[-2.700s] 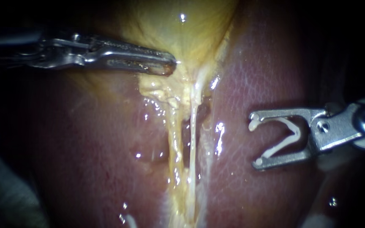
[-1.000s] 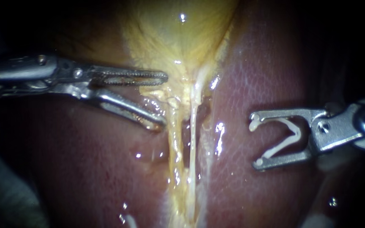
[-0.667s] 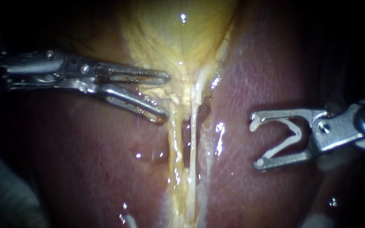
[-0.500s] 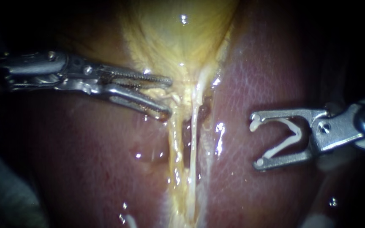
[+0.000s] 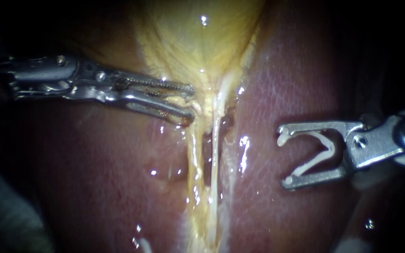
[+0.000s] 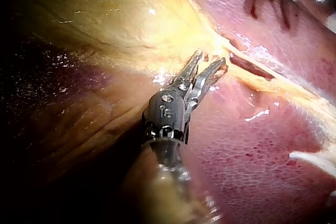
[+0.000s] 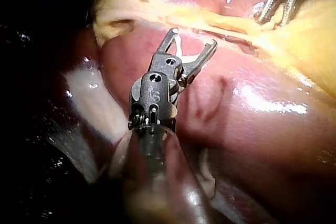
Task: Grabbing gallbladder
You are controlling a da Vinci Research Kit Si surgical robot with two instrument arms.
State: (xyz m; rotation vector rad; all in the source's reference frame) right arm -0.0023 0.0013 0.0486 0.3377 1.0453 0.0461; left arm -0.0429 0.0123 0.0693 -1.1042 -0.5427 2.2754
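The yellow gallbladder [image 5: 198, 37] narrows downward into a neck between two red liver lobes [image 5: 296, 70]. My left instrument [image 5: 191, 103] comes in from the left, and its toothed jaws stand open around a fold of yellow tissue at the left side of that neck. In the left wrist view the left instrument [image 6: 211, 59] shows a clear gap at its tips, which are set into the gallbladder [image 6: 115, 14] edge. My right instrument [image 5: 283, 157] hovers over the right lobe. Its forked jaws stand wide and carry a white clip [image 5: 322, 150].
Two pale tubes [image 5: 194, 159] [image 5: 214, 154] run down from the neck with a dark slit between them. Wet liver [image 6: 252, 150] lies on both sides. In the right wrist view the right instrument [image 7: 193, 37] sits short of the left instrument [image 7: 262, 17].
My left instrument's jaws, spread wide a second ago, have narrowed a little but are still open around the yellow tissue at the neck and have edged slightly right. The right instrument has held still.
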